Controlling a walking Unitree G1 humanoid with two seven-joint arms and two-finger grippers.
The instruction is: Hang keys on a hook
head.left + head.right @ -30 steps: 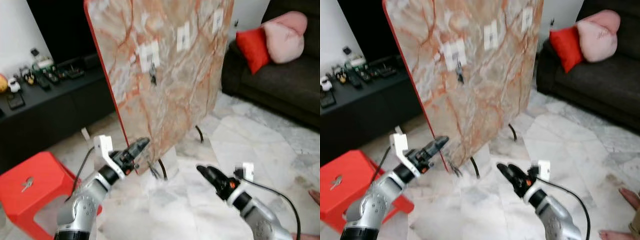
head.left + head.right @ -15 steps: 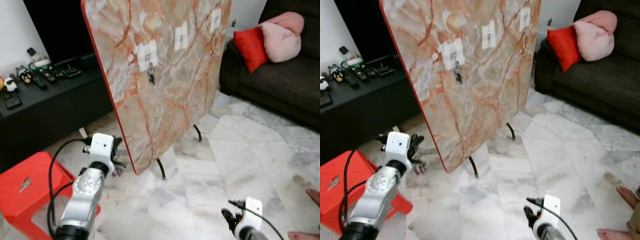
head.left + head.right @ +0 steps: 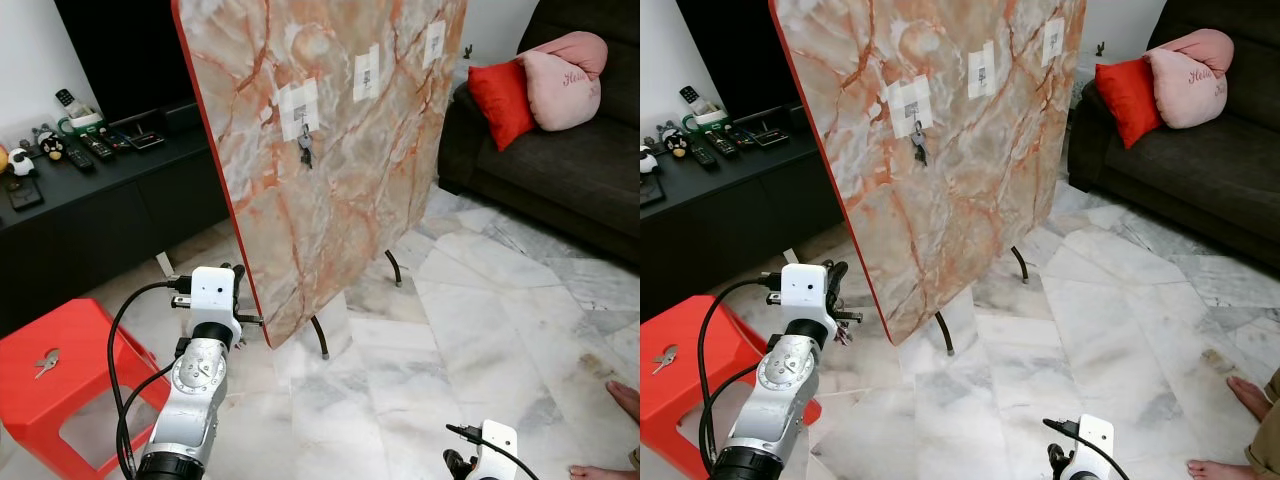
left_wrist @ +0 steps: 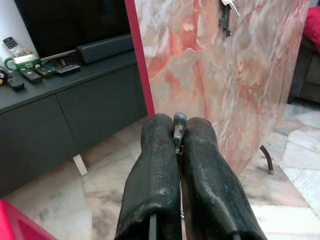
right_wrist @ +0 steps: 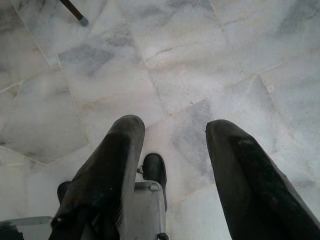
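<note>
Head views: your marble-patterned board (image 3: 330,150) stands tilted on thin black legs over pale marble floor (image 3: 480,330). Keys (image 3: 305,150) hang on taped hook (image 3: 298,105) high on board. Black TV cabinet (image 3: 90,215) behind, red stool (image 3: 70,375) at your left with another key (image 3: 45,362) on it, dark sofa (image 3: 560,165) at your right.

Left wrist view: your left gripper (image 4: 178,131) points at board edge, fingers pressed together, pinching small metal piece (image 4: 179,122).

Right wrist view: your right gripper (image 5: 172,131) points down at floor, fingers spread, holding nothing.
</note>
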